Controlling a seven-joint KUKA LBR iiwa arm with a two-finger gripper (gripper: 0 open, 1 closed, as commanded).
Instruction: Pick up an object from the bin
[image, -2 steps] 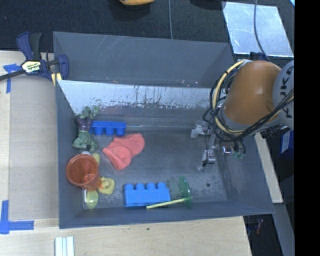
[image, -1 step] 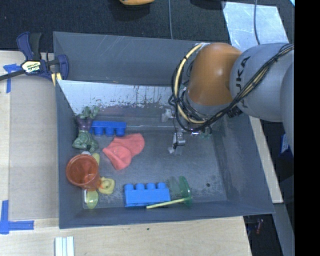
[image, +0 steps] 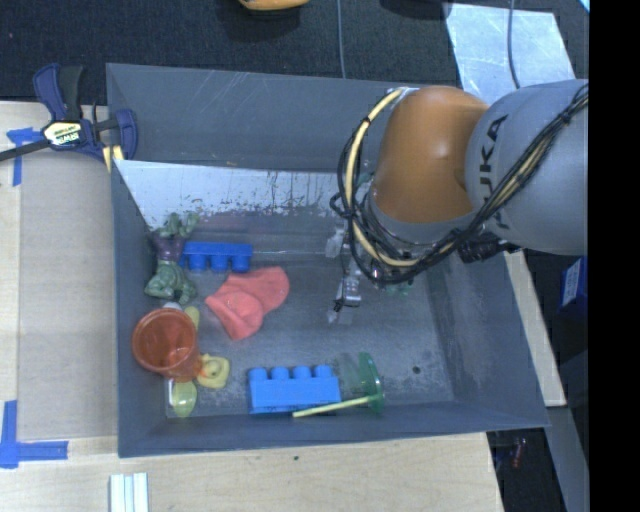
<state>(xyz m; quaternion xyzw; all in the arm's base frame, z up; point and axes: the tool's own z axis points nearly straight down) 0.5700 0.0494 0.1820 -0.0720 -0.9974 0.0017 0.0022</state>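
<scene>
Just left of the hand (image: 345, 295), near the middle of the bin (image: 300, 110), lies a pink, soft-looking lump (image: 248, 300), folded and rounded. Whether the hand is wide or narrow, I cannot tell. The grey arm (image: 535, 180) bears the letters "UKA".

Grey bin (image: 450, 340) floor, L side: green figure (image: 170, 265), blue brick (image: 216, 258), pink lump (image: 248, 298), orange cup (image: 165, 340). Front wall: 2nd blue brick (image: 293, 388) w/ clear green cup (image: 362, 378) just beside.

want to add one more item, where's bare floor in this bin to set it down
Bare: the right half, from the gripper to the right wall. A narrower strip lies between the pink lump and the lower blue brick. Crowded on the left around the orange cup.
</scene>
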